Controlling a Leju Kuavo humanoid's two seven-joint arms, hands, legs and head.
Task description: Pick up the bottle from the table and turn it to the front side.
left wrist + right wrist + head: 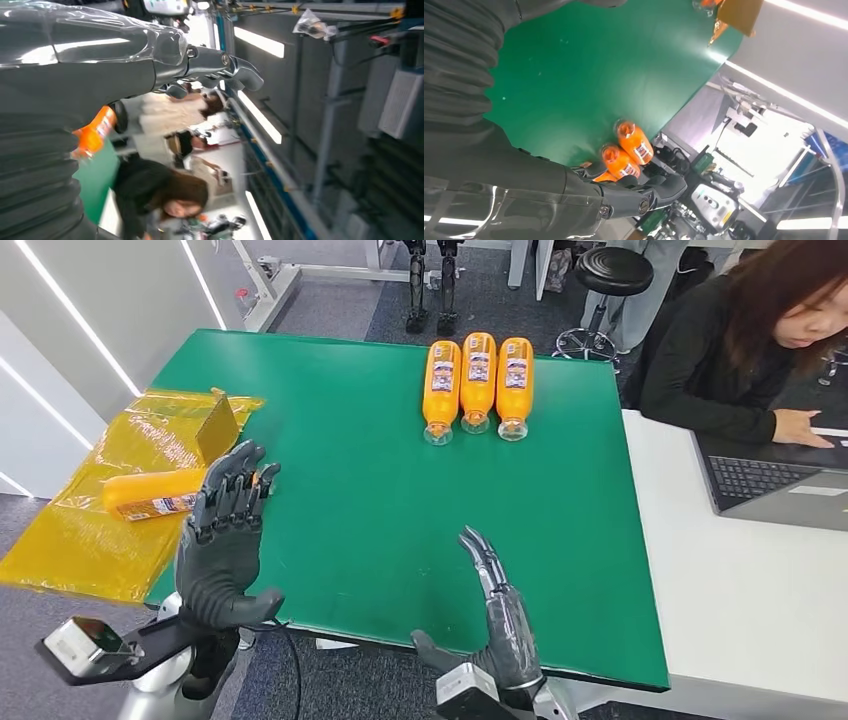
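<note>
just off the green table (380, 530), on the yellow plastic sheet (90, 530) at its left edge, lies the bottle (150, 495) on its side. my left hand (225, 530) hovers spread and empty beside it, placed, i judge, to grasp. my right hand (495, 610) waits over the table's near edge, fingers apart, holding nothing, well short of the three bottles (478, 380) lined up at the far edge.

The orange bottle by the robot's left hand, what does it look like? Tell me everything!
The orange bottle lies on its side on crinkly yellow plastic wrap at the green table's left edge. It looks like plastic, with a printed label. The left hand hovers beside it, fingers spread, covering one end; whether they touch is unclear.
</note>
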